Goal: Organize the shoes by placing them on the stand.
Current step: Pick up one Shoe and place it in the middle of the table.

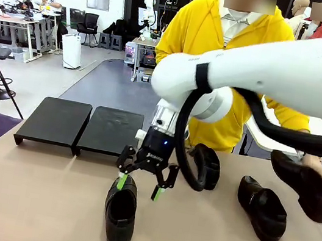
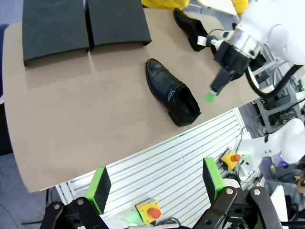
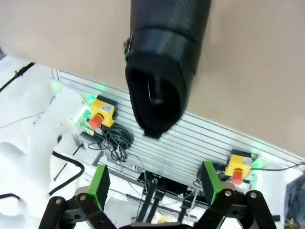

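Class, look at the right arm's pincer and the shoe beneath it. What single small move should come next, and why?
Probably lower the right pincer so that its open jaws straddle the nearest shoe, ready to close. The pincer hangs open just above that shoe, which lies on the table, and the stand holds no shoes yet.

Even, bright indoor light falls from overhead. The near shoe [image 1: 120,213] throws a soft, short shadow on the desk [image 1: 24,196]. Wrist views bend at the edges.
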### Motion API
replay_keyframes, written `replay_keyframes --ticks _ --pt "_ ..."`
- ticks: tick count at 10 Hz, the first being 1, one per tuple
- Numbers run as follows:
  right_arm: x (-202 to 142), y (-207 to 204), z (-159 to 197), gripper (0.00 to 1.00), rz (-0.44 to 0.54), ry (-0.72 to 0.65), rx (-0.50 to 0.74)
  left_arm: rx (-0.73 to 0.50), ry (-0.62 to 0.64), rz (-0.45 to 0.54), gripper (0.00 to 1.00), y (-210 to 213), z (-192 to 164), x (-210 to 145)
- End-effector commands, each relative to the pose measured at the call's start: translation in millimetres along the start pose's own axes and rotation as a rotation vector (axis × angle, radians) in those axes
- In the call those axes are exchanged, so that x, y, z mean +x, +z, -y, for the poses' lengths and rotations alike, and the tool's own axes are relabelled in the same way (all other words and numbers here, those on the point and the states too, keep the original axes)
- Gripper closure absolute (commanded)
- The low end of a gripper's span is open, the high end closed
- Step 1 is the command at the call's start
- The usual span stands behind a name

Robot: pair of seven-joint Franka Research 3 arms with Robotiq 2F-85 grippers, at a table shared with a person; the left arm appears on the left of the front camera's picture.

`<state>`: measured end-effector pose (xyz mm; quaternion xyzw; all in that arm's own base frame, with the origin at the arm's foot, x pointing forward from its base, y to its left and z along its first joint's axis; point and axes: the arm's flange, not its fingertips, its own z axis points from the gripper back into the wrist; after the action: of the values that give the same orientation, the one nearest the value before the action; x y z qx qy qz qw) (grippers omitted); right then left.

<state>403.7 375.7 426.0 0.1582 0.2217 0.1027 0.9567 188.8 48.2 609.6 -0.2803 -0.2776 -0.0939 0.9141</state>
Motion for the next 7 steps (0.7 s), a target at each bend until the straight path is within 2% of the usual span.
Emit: replay_keyframes --ticks 1,2,3,4,7 --pt "-68 25 13 0.00 0.050 0.083 0.014 -0.021 -0.009 0.003 0.00 1 0 1" --pt "-84 28 22 0.00 0.030 0.087 -0.025 -0.021 -0.009 0.003 0.00 1 0 1" --pt "-91 28 42 0.00 0.029 0.080 -0.004 -0.021 -0.009 0.003 0.00 1 0 1" --pt "-90 26 47 0.00 0.041 0.082 -0.010 -0.021 -0.009 0.003 0.00 1 0 1" --pt "-81 31 29 0.00 0.051 0.170 -0.061 -0.021 -0.009 0.003 0.00 1 0 1"
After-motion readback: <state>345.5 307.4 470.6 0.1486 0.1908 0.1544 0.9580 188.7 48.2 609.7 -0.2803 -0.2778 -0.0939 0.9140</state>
